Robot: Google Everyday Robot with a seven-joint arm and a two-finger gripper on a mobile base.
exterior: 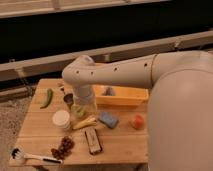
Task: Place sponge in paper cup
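Currently at mid-table: gripper (84, 108) hanging from pale arm (115, 72), low over small green cup (77, 111). Grip state: part open, empty. Sponge (107, 119) lying flat on wooden table (35, 132), in front of yellow tray (125, 95), just right of yellow strip (85, 123), apart from gripper. Paper cup (61, 119) upright, left of green cup, yellow strip between it and sponge. Dark metal cup (68, 99) behind green cup. Green pepper (47, 98) far left. Brown block (92, 140) and grapes (62, 146) near front edge.
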